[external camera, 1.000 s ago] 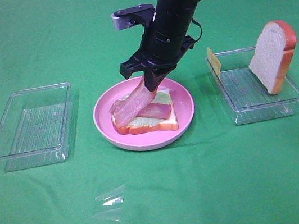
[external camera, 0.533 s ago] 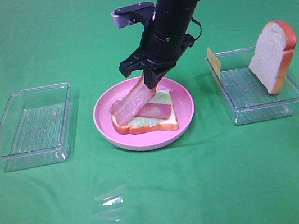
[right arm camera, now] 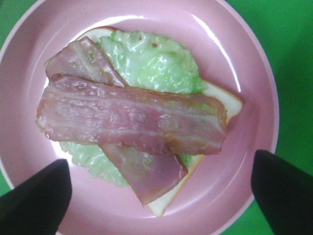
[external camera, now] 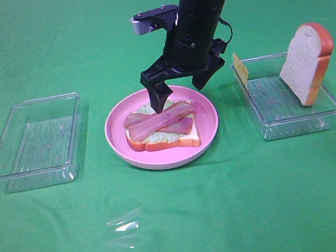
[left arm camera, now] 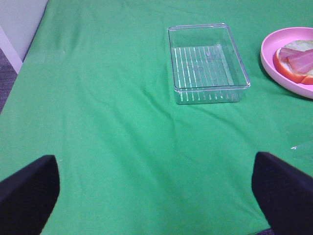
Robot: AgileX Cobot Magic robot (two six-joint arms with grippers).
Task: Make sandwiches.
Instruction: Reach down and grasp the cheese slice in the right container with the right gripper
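Note:
An open sandwich (external camera: pixel 160 127) lies on the round pink plate (external camera: pixel 209 126): a bread slice with pale green lettuce (right arm camera: pixel 146 58) and two crossed bacon strips (right arm camera: pixel 132 117) on top. My right gripper (external camera: pixel 180 90) hangs open and empty just above the plate's far side. A second bread slice (external camera: pixel 307 62) leans upright in the right clear tray (external camera: pixel 291 116), with a yellow cheese slice (external camera: pixel 239 67) standing at that tray's left wall. My left gripper (left arm camera: pixel 156 196) is open over bare cloth, away from the plate (left arm camera: pixel 274 58).
An empty clear tray (external camera: pixel 36 142) stands at the left; it also shows in the left wrist view (left arm camera: pixel 206 63). A crumpled piece of clear plastic film (external camera: pixel 125 248) lies on the green cloth near the front.
My right gripper opened and let go of the bacon strip, which now lies flat across the other strip on the sandwich. The gripper stayed almost in place.

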